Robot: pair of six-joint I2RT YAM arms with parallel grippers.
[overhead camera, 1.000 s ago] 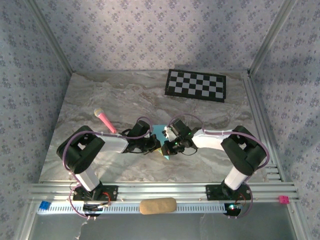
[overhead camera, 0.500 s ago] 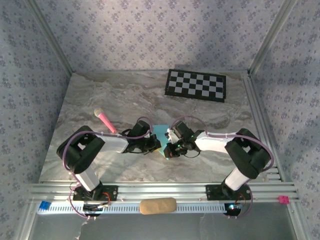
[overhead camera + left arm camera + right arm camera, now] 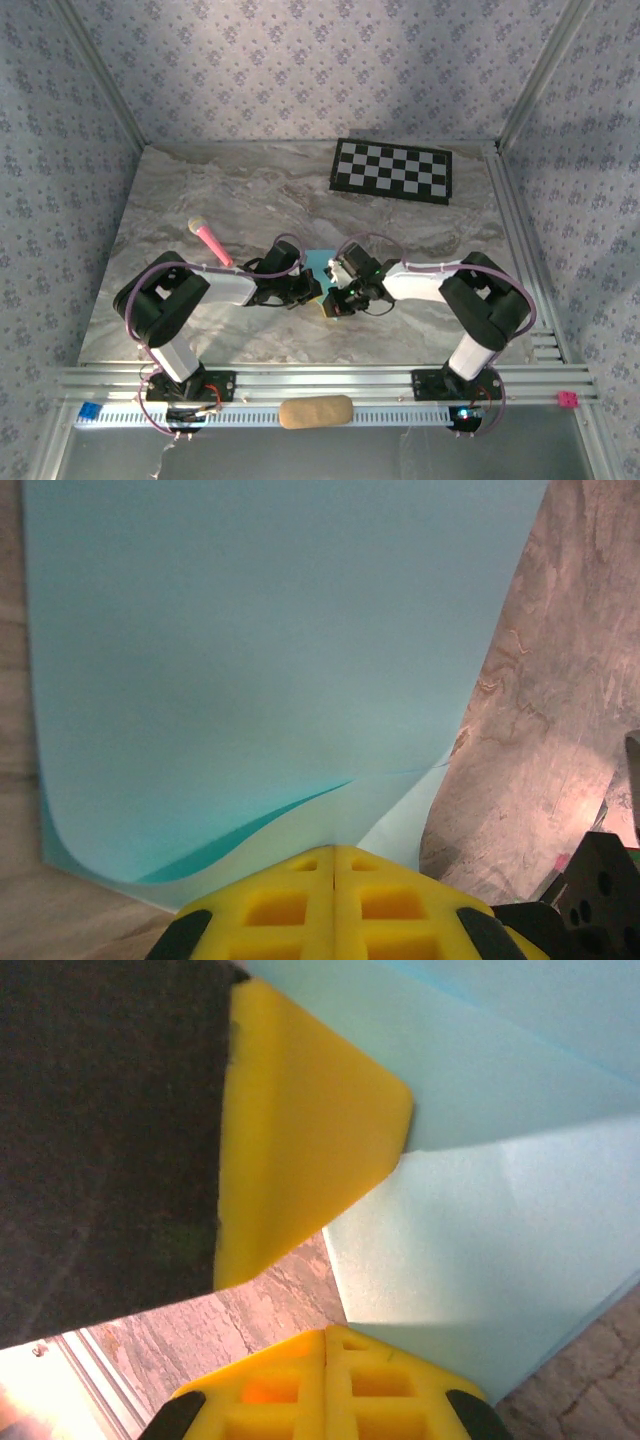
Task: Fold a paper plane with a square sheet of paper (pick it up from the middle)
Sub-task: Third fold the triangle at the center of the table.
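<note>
Left gripper [image 3: 333,852]: fingers together, tips at the paper's [image 3: 270,660] near edge. Pinching or only pressing, can't tell. Right gripper [image 3: 327,1332]: also together, tips at a folded corner. Paper lies mid-table [image 3: 200,190], between the 2 wrists.

Step, likely: an early fold. Top layer is bowed, crease not flat. Next move calls for pressing along the fold without dragging the sheet.

Visible strip runs near-to-far. Which end is the nose, can't tell.

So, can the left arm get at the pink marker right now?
Probably not straight away: the pink marker lies uncovered beside the left arm, but its jaws are shut, busy at the blue paper, which it would leave first.
</note>
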